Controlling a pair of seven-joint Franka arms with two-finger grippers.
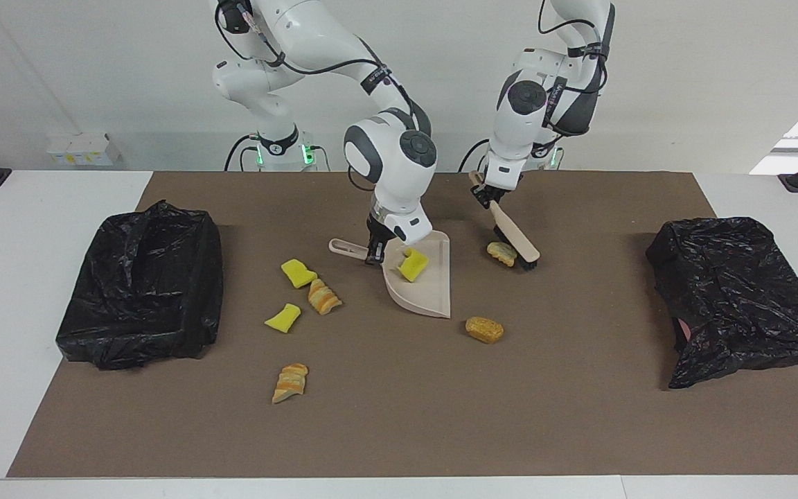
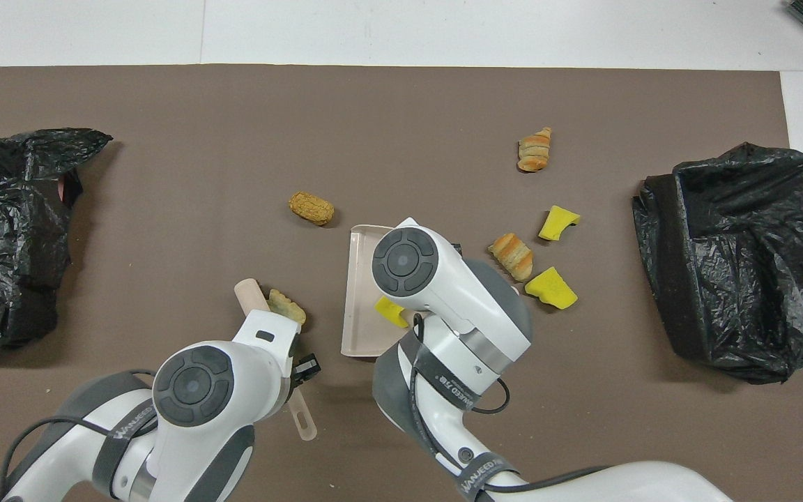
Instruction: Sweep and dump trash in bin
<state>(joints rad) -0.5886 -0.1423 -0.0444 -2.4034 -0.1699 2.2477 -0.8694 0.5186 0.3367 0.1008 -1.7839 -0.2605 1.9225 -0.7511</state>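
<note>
Tabletop (image 1: 52,208) white, covered mid-span by a brown mat (image 1: 399,416).

Two black bag-lined bins, one at each end of the mat. Bin at the right arm's end (image 1: 139,284): the facing view shows its open mouth. Bin at the left arm's end (image 1: 738,291): the facing view shows crumpled plastic and a pink spot low on its side; the overhead view cuts this bin off at the frame edge.

Beige dustpan (image 1: 427,291) mid-mat. The facing view shows its whole tray, its handle and one yellow chunk (image 1: 413,264) lying in it. From overhead the right arm's wrist housing covers part of the tray and all of the handle; only a corner of that chunk shows.

Right claw (image 1: 375,251) clenched on the dustpan handle, seen only in the facing view.

Brush (image 1: 514,235) slanted down, bristles on the mat and touching a tan scrap (image 1: 501,253), which lies between brush and dustpan mouth. Left claw (image 1: 488,194) clenched on the brush handle. Overhead, the left wrist hides the grip; the handle end sticks out below it.

Loose trash on the mat:
- brown oval piece (image 1: 484,329), just beside the dustpan's front lip, farther from the robots;
- two yellow chunks (image 1: 298,272) (image 1: 282,318) and a striped bread piece (image 1: 323,296), clustered between dustpan and the right arm's bin;
- second striped piece (image 1: 290,382), farthest from the robots.
</note>
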